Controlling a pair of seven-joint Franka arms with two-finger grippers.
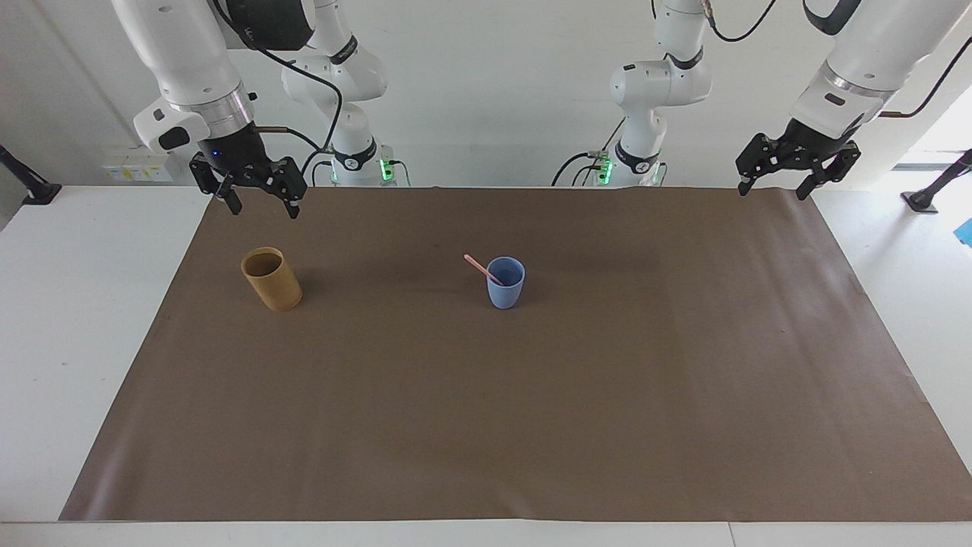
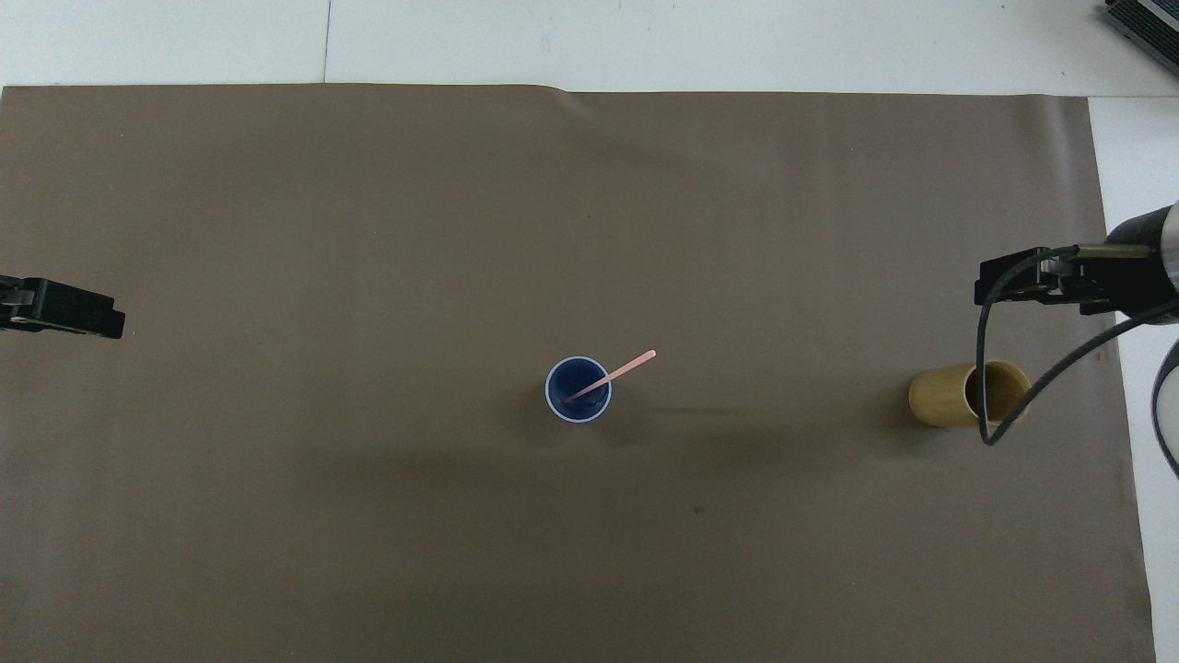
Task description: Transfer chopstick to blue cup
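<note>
Thin pale-pink chopstick (image 1: 483, 270) stands in small light-blue plastic cup (image 1: 506, 283) mid-desk, lower end in cup bottom, upper end leaning over rim toward right arm's end; rim props it.

Tall tan cylindrical cup (image 1: 272, 279) upright toward right arm's end; contents not discernible.

Right pincer (image 1: 260, 197) hangs over brown mat (image 1: 486, 425) edge near tan cup, fingers spread wide, nothing held. Left pincer (image 1: 777, 182) waits above opposite mat edge, fingers spread wide, nothing held.

Judgement: transfer appears complete; both pincers clear of cups to avoid tipping.
</note>
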